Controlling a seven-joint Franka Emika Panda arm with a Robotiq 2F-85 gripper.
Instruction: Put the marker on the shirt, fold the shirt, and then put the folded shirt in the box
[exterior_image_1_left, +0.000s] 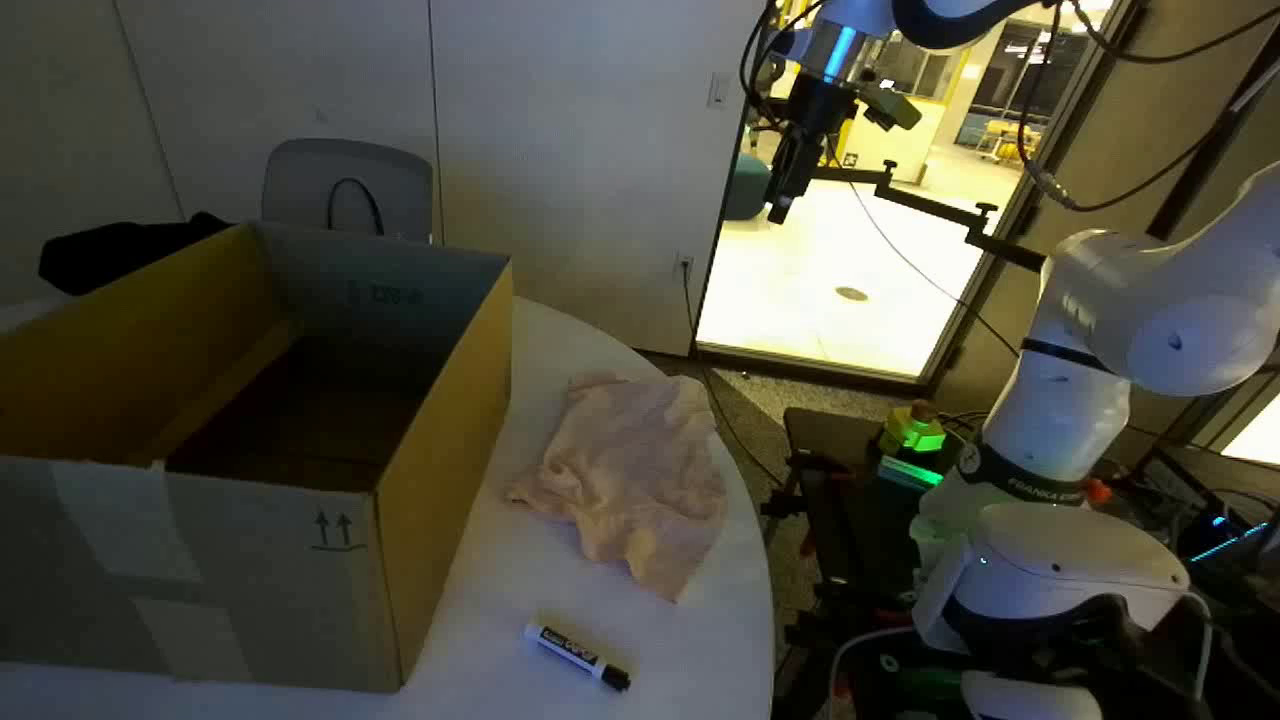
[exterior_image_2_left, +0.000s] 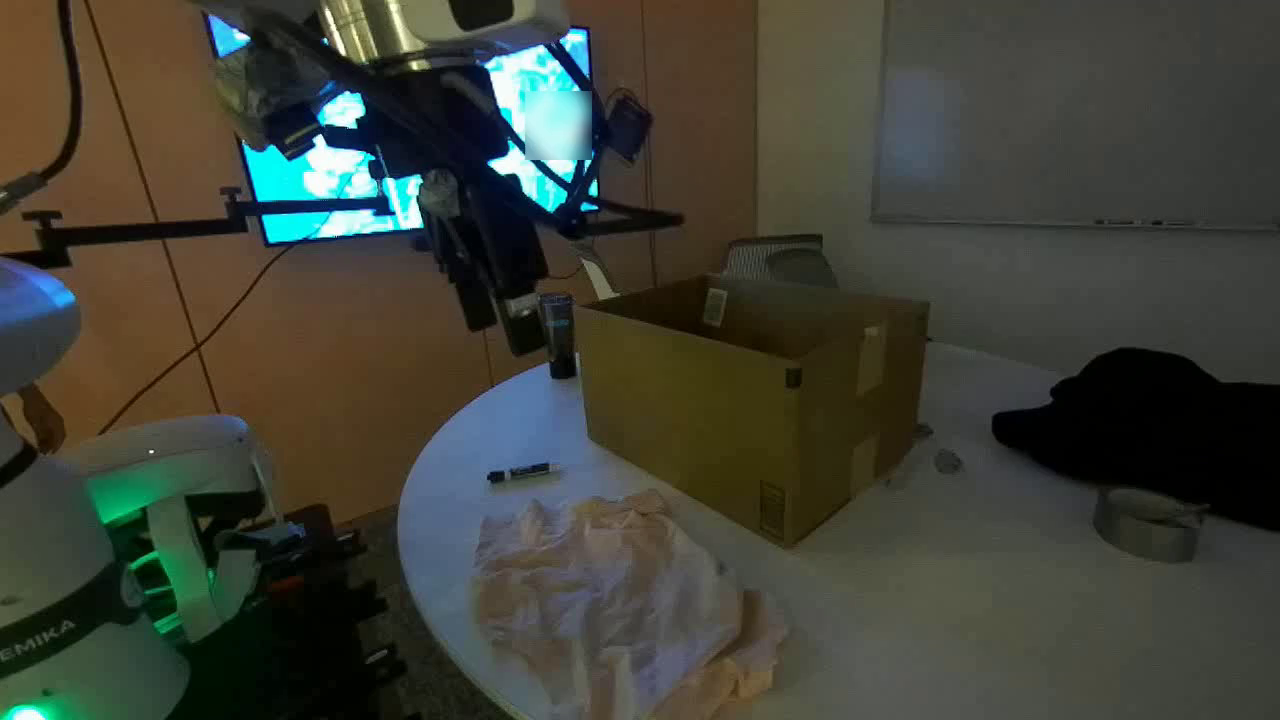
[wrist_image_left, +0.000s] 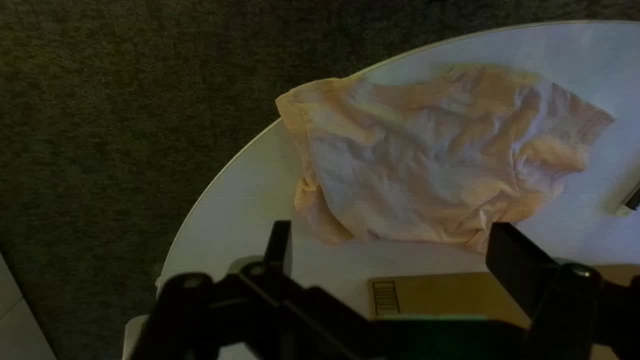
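Claw of mine (wrist_image_left: 390, 243) hangs spread, grasping nothing, so I should come squarely above the marker (exterior_image_1_left: 578, 658) (it lies on the table (exterior_image_1_left: 695, 655), near the shirt (exterior_image_1_left: 640, 475)) and pinch it across the middle.

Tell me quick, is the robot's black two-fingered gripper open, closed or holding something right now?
Black two-fingered gripper: open, jaws wide apart in the wrist view, holding nothing.

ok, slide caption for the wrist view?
Open claw, rumpled shirt on the white table, marker cut off at right.
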